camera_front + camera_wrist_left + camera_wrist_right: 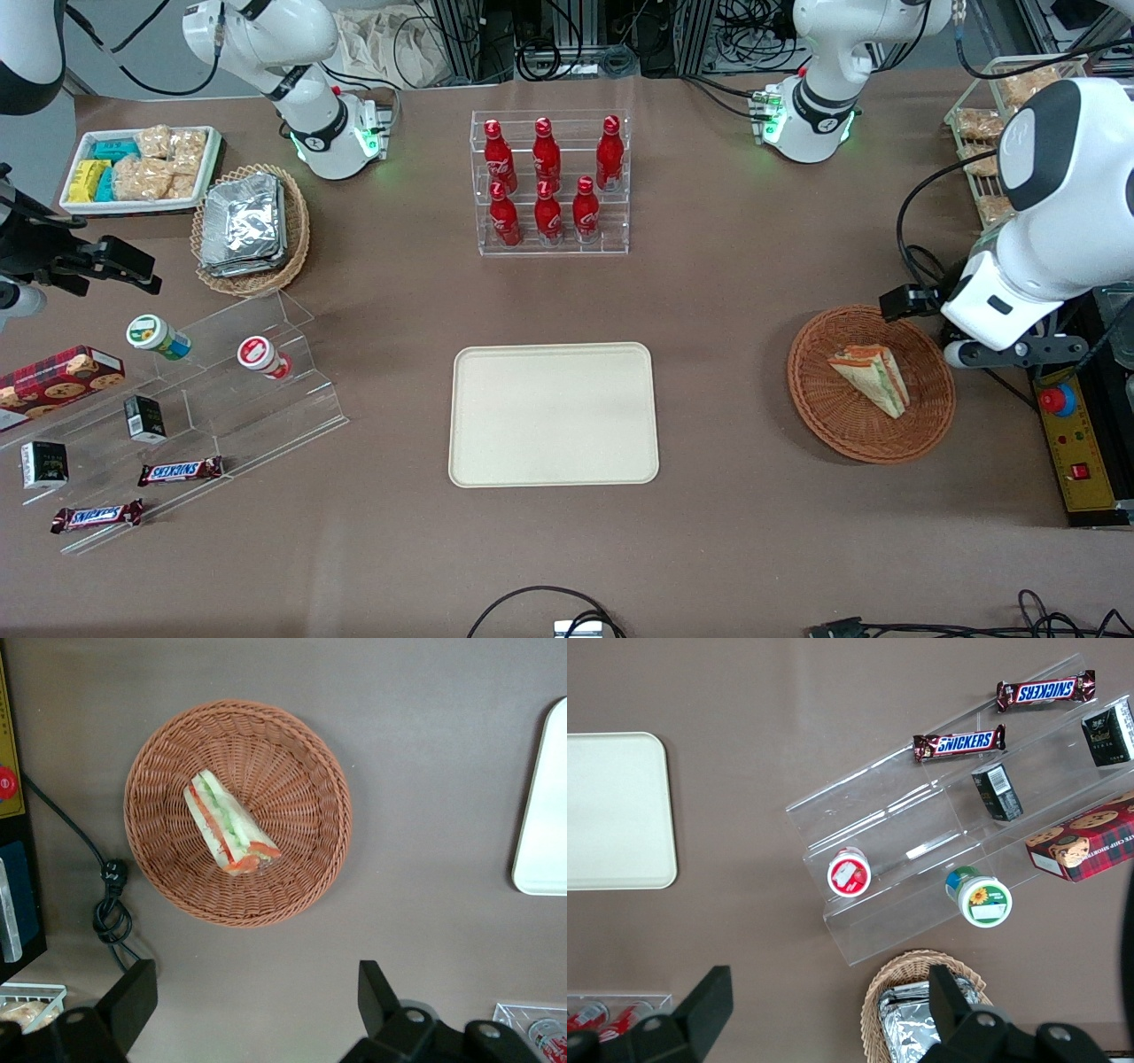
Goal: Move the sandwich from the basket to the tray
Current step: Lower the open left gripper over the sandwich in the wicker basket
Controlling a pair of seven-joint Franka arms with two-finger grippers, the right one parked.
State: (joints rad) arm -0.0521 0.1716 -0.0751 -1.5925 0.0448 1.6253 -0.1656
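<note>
Seen from the front, with the eye moving from the left edge of the frame to the right, the tray [554,414] comes first among the task's things: a cream rectangle lying bare at lower centre of the picture, on the brown table [726,283]. Well apart from it, at the right of the frame toward the working arm's end of the table, sits the round reddish-brown basket [824,399]. Inside the basket, a little off its centre toward the frame's right, lies the sandwich [871,379], a pale wedge on its side with its orange and green filling edge showing. Its long axis runs on a diagonal, from upper left to lower right in the front picture. At the far right of the frame hangs the left arm; its gripper [257,1005] is held above the table just beside the basket's rim, not over the sandwich and touching nothing. In the wrist picture its two dark fingers [133,997] stand wide apart with bare table between them, and the whole basket lies ahead of them. The move to come seems to depend on this: the gripper must travel forward over the rim and likely turn so that its fingers close across the wedge's narrow width, not along its diagonal length.
</note>
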